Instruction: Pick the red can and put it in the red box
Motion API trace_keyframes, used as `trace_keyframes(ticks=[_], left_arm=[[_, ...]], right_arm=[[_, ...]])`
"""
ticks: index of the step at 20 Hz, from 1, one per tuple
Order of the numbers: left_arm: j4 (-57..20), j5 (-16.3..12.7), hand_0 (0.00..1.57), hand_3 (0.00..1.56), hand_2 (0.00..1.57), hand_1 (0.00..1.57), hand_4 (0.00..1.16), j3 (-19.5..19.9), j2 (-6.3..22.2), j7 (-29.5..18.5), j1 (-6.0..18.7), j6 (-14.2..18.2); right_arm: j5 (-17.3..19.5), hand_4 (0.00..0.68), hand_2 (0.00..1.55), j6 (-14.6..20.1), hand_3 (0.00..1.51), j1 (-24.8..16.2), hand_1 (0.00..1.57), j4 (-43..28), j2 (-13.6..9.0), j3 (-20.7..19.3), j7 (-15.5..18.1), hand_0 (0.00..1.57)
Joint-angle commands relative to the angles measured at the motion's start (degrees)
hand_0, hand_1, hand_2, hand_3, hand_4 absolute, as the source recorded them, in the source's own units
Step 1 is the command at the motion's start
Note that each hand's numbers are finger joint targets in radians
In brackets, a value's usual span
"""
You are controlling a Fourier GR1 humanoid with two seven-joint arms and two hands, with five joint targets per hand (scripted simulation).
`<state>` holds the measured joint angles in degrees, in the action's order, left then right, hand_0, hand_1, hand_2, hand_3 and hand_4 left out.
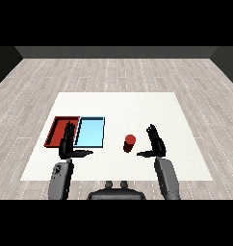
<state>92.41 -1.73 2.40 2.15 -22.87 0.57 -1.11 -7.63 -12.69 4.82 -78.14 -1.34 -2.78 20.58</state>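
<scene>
White tabletop spreads over a grey plank floor. Nearest, the left hand hovers with fingers straight up and thumb out, holding nothing, in front of the near edges of the trays. The right hand is likewise spread and released, just beside the upright red can, which stands on the table to its left, apart from it. Farther back, the red tray and light blue tray lie touching, side by side.
</scene>
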Motion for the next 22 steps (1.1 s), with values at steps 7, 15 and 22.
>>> trace_keyframes(ticks=[7, 15, 22], left_arm=[[-1.2, -2.4, 0.00, 0.00, 0.00, 0.00, 0.00, 1.6, 1.1, 1.9, 3.3, -1.4], [-3.5, -2.8, 0.00, 0.00, 0.00, 0.00, 0.00, 2.2, 1.0, -0.8, 1.8, -2.4], [0.4, -4.8, 0.00, 0.00, 0.00, 0.00, 0.00, 3.0, 2.7, 1.2, 0.6, -4.6]], right_arm=[[-2.4, 0.000, 0.00, 5.0, 0.00, 4.1, 0.00, 7.4, 1.3, 5.1, 3.8, 0.00], [-3.2, 0.000, 0.00, 8.5, 0.00, 5.1, 0.00, 11.5, 1.3, 8.9, 6.4, 0.00], [-6.1, 0.000, 0.00, 11.4, 0.00, 9.6, 0.00, 20.6, 1.3, 11.5, 10.7, 0.00]])
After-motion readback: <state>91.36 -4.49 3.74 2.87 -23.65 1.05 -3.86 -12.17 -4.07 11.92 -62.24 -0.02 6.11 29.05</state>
